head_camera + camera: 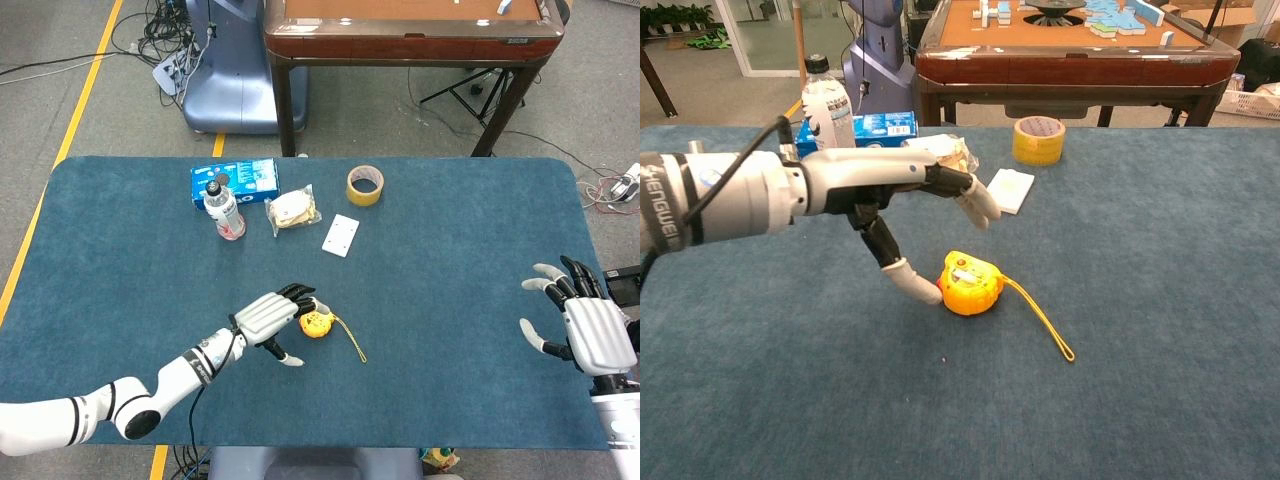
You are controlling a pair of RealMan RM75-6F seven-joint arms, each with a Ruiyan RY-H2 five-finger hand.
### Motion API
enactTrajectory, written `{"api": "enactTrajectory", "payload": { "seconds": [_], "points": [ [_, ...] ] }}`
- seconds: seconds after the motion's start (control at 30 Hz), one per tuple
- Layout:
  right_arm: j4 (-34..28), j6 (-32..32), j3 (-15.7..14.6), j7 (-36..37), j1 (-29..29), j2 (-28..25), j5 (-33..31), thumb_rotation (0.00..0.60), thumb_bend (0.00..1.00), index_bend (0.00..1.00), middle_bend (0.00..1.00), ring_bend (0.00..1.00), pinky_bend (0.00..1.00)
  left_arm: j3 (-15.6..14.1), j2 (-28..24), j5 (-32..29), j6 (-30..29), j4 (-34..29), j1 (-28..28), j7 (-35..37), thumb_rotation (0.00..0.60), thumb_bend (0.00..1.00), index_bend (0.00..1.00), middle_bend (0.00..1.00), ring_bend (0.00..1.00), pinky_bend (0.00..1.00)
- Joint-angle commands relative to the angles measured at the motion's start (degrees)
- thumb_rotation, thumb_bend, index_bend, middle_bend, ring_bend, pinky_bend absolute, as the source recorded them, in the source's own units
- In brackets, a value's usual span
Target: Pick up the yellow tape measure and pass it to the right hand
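Observation:
The yellow tape measure (317, 323) (970, 285) lies on the blue table near its middle, its yellow cord (1044, 325) trailing to the right. My left hand (272, 319) (902, 195) is open right over and beside it, fingers spread above its top, thumb tip (918, 286) down at its left side. It holds nothing. My right hand (583, 327) is open at the table's right edge, far from the tape measure, and shows only in the head view.
At the back of the table stand a water bottle (224, 211), a blue box (235, 179), a wrapped snack (292, 210), a white card (340, 235) and a roll of yellow tape (364, 185). A wooden table (410, 35) stands beyond.

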State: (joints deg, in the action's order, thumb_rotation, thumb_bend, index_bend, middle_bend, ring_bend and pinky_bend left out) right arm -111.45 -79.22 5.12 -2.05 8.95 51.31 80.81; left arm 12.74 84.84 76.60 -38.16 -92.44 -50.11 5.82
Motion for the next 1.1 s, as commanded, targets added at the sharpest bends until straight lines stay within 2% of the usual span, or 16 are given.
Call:
{"api": "enactTrajectory", "payload": {
  "seconds": [0.03, 0.37, 0.67, 0.9, 1.1],
  "points": [
    [0.1, 0.1, -0.1, 0.1, 0.0, 0.0, -0.2, 0.6, 0.4, 0.32, 0.2, 0.05, 0.0, 0.3, 2.7, -3.3, 2.2, 2.6, -2.6, -3.0, 0.6, 0.08, 0.17, 0.17, 0.0, 0.0],
    [0.4, 0.1, -0.3, 0.5, -0.5, -0.2, -0.1, 0.6, 0.4, 0.32, 0.2, 0.05, 0.0, -0.4, 9.4, -12.3, 3.3, 9.6, -8.7, -13.5, 0.6, 0.08, 0.14, 0.13, 0.0, 0.0],
    [0.7, 0.0, -0.6, 1.1, -0.9, -0.4, 0.2, 0.6, 0.4, 0.32, 0.2, 0.05, 0.0, -2.4, 12.3, -21.2, 2.9, 14.4, -12.1, -21.6, 0.6, 0.08, 0.14, 0.13, 0.0, 0.0],
    [0.5, 0.0, -0.6, 0.7, -0.9, -0.2, 0.8, 0.6, 0.4, 0.32, 0.2, 0.05, 0.0, -4.9, 11.0, -27.9, 1.3, 14.6, -13.0, -27.1, 0.6, 0.07, 0.16, 0.14, 0.0, 0.0],
    [0.5, 0.0, -0.7, 0.5, -0.8, 0.5, 1.1, 0.6, 0.4, 0.32, 0.2, 0.05, 0.0, -7.7, 6.3, -31.0, -0.9, 9.8, -11.9, -29.7, 0.6, 0.07, 0.25, 0.24, 0.0, 0.0]
  ]
}}
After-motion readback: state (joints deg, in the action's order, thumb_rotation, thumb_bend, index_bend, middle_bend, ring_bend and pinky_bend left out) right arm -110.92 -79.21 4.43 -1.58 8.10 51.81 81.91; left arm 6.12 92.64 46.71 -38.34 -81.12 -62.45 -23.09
